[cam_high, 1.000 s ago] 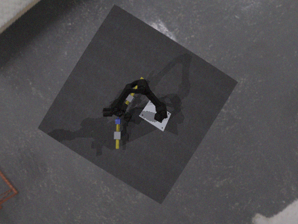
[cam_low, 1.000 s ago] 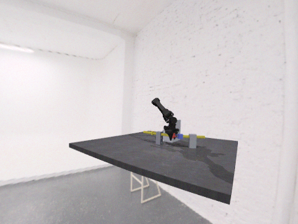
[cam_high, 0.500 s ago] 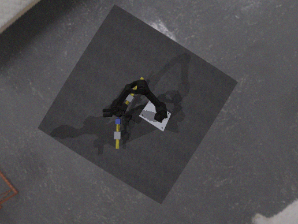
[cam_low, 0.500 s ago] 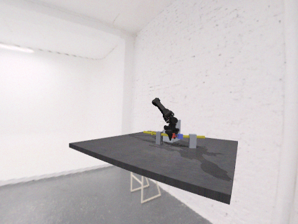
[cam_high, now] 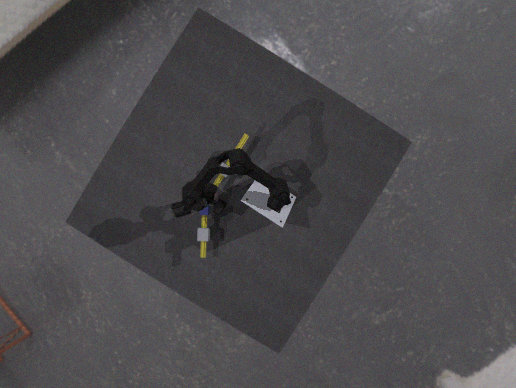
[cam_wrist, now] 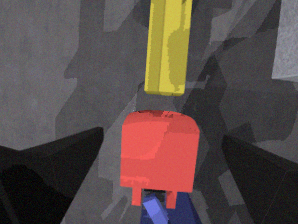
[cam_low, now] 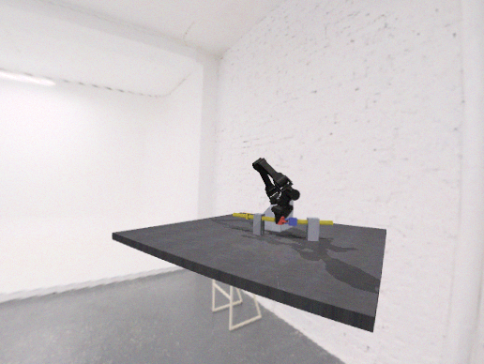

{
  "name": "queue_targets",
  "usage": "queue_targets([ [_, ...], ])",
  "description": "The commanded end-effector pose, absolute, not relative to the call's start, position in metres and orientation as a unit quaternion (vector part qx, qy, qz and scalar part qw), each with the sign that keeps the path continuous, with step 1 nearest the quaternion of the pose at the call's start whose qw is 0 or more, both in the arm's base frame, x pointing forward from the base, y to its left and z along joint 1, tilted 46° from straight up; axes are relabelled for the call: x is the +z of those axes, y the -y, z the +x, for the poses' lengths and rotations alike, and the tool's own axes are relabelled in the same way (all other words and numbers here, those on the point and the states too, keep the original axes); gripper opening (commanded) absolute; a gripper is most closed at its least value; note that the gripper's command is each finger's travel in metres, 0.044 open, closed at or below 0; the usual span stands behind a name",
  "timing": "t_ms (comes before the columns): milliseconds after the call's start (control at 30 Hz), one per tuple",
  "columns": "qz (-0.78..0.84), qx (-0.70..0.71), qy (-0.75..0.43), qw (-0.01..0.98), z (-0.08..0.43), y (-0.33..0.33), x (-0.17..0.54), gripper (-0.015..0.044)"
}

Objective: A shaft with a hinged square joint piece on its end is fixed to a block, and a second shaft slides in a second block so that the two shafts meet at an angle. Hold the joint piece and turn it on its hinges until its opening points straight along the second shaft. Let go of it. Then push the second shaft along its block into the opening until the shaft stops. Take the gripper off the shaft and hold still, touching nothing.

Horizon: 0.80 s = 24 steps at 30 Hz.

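Note:
The red joint piece (cam_wrist: 160,157) (cam_low: 281,220) sits hinged on the blue part (cam_wrist: 186,214) (cam_low: 293,221) (cam_high: 204,210) of the first yellow shaft (cam_high: 203,250) (cam_low: 326,222), which is held in a grey block (cam_high: 203,234) (cam_low: 313,230). In the wrist view its opening faces the end of the second yellow shaft (cam_wrist: 168,50) (cam_high: 242,141) (cam_low: 241,215), roughly in line with it, with a small gap between. The second shaft passes through the second block (cam_low: 257,225). My gripper (cam_wrist: 162,137) is open, one finger on each side of the joint piece, touching neither side.
The arm's light base plate (cam_high: 262,212) is to the right of the shafts in the top view. The arm arches over the second shaft and its block there, hiding parts of both. The dark table top (cam_high: 150,125) (cam_low: 197,244) has its edges well outside the blocks.

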<state>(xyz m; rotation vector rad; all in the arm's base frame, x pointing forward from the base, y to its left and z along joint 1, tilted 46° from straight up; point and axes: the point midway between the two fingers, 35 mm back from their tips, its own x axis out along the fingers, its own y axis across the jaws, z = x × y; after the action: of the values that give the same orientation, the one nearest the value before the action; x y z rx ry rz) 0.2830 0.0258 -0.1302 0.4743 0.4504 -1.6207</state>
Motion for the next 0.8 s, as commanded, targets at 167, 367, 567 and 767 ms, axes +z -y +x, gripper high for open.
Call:
queue_targets([
  [167,0.142,-0.676,-0.287,0.664,0.290,-0.043,-0.115,0.0440],
  [367,0.085,-0.638,-0.362,0.675,0.293,-0.056,-0.103,0.0440],
  [567,0.026,-0.592,-0.432,0.680,0.295,-0.068,-0.090,0.0440],
  [767,-0.033,-0.538,-0.496,0.681,0.296,-0.081,-0.076,0.0440],
])
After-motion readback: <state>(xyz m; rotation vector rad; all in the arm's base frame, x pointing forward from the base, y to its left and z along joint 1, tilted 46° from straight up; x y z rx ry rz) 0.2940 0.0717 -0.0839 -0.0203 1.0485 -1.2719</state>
